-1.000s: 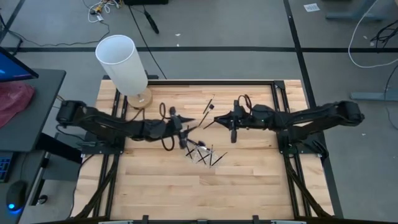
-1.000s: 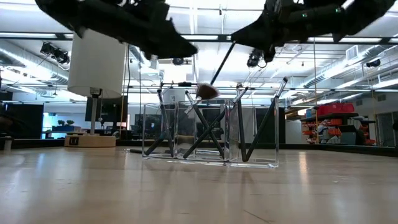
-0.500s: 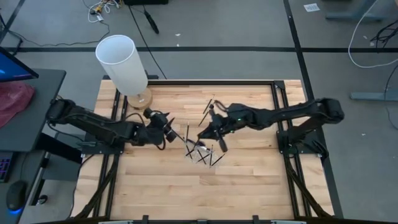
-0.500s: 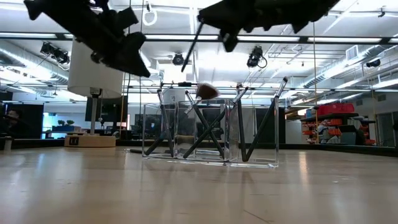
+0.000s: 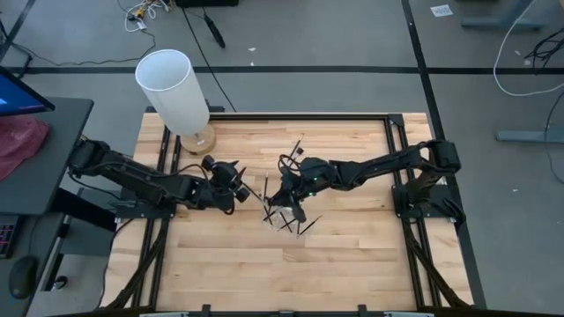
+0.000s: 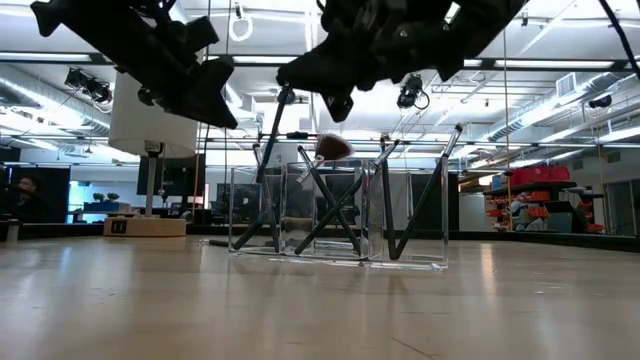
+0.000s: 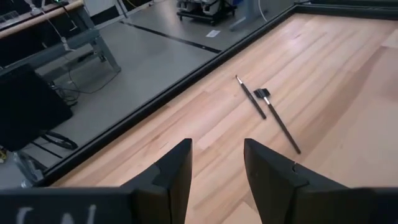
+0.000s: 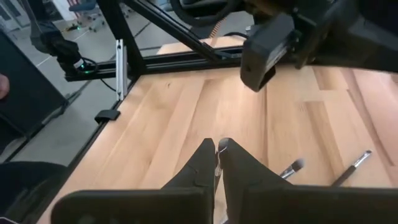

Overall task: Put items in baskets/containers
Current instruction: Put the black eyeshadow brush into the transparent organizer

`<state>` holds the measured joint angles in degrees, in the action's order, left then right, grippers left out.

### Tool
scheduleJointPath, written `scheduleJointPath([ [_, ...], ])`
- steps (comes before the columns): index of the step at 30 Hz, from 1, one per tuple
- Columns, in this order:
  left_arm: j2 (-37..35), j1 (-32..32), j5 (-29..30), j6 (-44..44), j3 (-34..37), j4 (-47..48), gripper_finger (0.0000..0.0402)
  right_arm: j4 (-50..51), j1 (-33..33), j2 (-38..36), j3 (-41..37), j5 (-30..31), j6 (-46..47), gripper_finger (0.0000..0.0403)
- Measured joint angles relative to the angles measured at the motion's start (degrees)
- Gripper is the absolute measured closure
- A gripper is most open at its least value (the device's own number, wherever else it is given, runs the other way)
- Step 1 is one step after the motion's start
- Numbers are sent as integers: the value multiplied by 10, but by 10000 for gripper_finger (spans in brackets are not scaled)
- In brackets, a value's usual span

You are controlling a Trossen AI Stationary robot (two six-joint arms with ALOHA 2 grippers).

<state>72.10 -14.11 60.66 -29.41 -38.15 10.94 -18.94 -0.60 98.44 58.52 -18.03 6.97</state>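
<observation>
right gripper [image 5: 280, 190] hangs over the clear holder [image 6: 336, 215] w/ fingers [image 8: 205, 163] pinched on a thin black brush [image 6: 271, 137], held tilted above the holder's left end. holder already has several brushes crossed inside. left gripper [image 5: 240, 179] sits just beside it, fingers [image 7: 176, 173] apart & empty. two more brushes [image 7: 268, 113] lie on the table [image 5: 352, 255].

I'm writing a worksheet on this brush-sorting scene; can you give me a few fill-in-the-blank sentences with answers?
The right pincer is shut on a thin black ____.
The left pincer is open and holds ____.
The clear holder stands on the ____ table.
The two loose brushes lie on the table, ____ the holder.

Answers: brush; nothing; wooden; outside
</observation>
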Motion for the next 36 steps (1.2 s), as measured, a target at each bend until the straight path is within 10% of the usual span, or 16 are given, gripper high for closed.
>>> scheduleJointPath([
  [36,0,0,6,-5,0,-14,252,-22,12,29,0,56,-5,305],
])
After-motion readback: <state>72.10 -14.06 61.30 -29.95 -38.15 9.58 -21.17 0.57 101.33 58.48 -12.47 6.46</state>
